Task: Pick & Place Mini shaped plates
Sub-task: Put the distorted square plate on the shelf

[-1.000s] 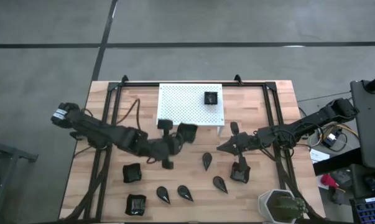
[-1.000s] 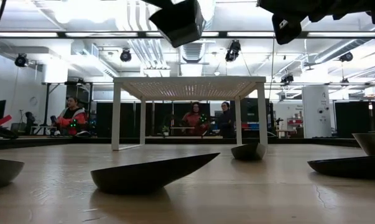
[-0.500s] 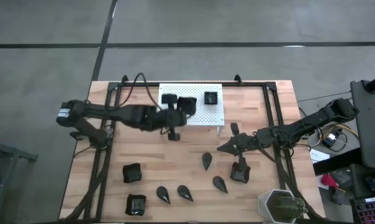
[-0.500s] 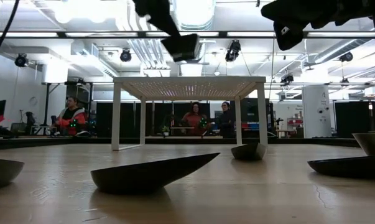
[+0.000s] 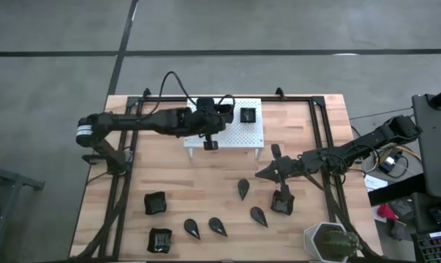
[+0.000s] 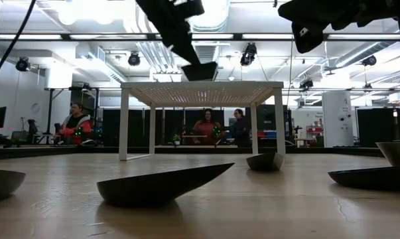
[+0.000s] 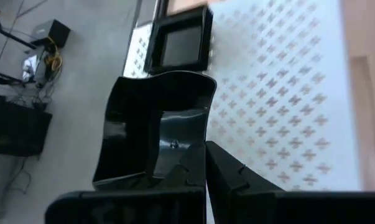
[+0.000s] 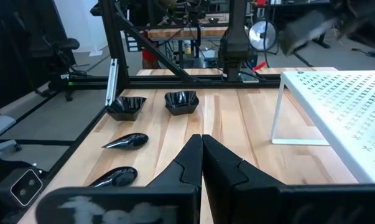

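Observation:
My left gripper [image 5: 216,115] is shut on a black raised-rim square plate [image 7: 155,124] and holds it just above the white perforated stand [image 5: 238,131]. In the low view the plate [image 6: 200,70] hangs close over the stand's top. A smaller black square plate [image 5: 248,115] sits flat on the stand beside it. Several teardrop plates [image 5: 243,188] and three square plates [image 5: 155,204] lie on the table. My right gripper [image 5: 261,174] hovers shut over the table's right half, holding nothing. My left gripper pinches the plate's side wall [image 7: 196,134] between its two fingers, one over the dish's inside and one outside. The fingers slant down from the table's left. The plate is tilted and lifted clear of the stand.
A grey-green hexagonal pot [image 5: 328,241] stands at the near right corner. Black frame rails [image 5: 136,139] run along both sides of the table. People stand in the room beyond the far edge. Bare wood shows between the stand and the teardrop plates.
My left gripper, still shut on the square plate, has swung from over the table's middle toward the far edge. It now holds the plate over the stand, near the small square plate. The plate stayed lifted clear throughout.

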